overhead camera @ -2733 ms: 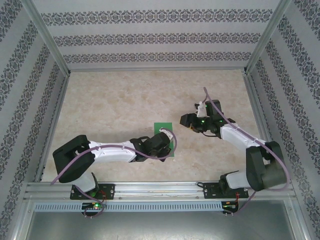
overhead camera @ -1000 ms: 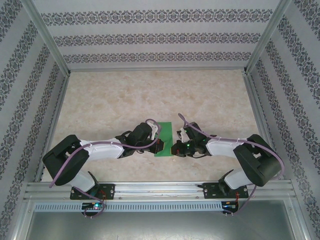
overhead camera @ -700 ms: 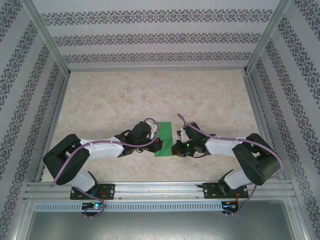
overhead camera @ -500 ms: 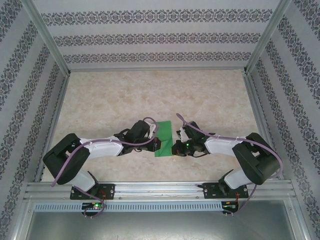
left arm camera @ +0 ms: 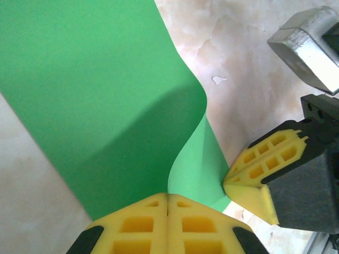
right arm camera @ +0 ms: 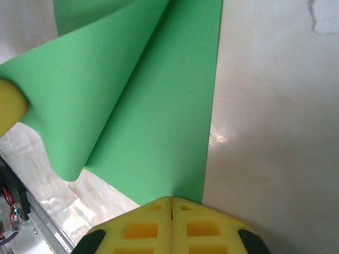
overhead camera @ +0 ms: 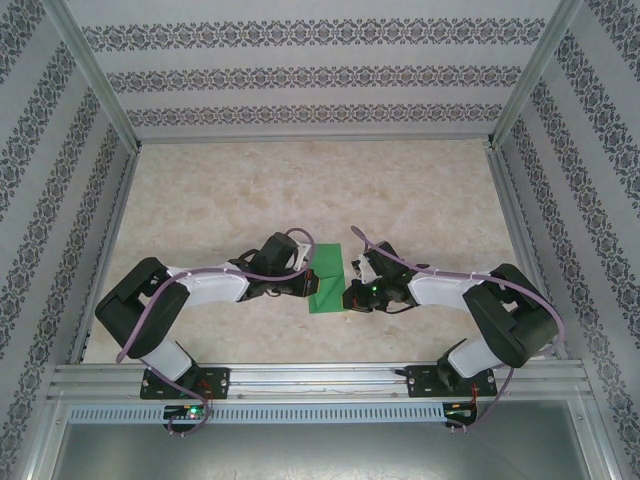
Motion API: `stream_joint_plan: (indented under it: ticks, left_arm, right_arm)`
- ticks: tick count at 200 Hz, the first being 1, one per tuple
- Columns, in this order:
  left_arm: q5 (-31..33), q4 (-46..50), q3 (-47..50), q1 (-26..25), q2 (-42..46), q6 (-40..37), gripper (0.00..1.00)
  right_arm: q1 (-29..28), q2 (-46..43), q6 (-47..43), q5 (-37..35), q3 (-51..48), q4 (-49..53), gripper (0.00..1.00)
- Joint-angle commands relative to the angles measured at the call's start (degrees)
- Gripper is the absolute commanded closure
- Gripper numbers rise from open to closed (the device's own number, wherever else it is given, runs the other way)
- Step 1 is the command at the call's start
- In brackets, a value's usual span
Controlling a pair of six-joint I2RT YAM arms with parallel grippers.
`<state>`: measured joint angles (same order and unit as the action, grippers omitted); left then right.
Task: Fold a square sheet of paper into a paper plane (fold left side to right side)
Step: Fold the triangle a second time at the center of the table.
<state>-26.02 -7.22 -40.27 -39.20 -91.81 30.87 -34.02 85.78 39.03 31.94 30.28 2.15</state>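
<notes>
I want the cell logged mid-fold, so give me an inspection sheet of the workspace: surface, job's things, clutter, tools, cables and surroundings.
Surface: beige marbled table, flat.
Job's things: square sheet of paper, green, its left side lifted and curling over towards the right; the bend is a soft curve, not a pressed crease.
Clutter: one small white fleck on the table; nothing else seen.
Tools: left tool shut on the sheet's lifted edge; right tool shut, tips at the flat right edge.
Cables: a purple cable loops along each arm.
Surroundings: patterned walls, aluminium frame.
</notes>
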Motion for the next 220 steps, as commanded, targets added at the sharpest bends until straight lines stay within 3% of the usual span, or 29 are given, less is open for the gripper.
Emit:
stream_joint_plan:
  ticks: [1,220]
  left_arm:
    - [-1.05,2.3,-1.73,1.01,-0.91,-3.57,1.0]
    - [4.2,8.22,-6.11,2.02,-3.99,-9.14,1.0]
  right_arm:
    - [-0.65,1.41,-0.95,-2.15,0.22,2.68,1.0]
    - [-0.63,1.98,-1.32,-1.79,0.04,2.51,1.0]
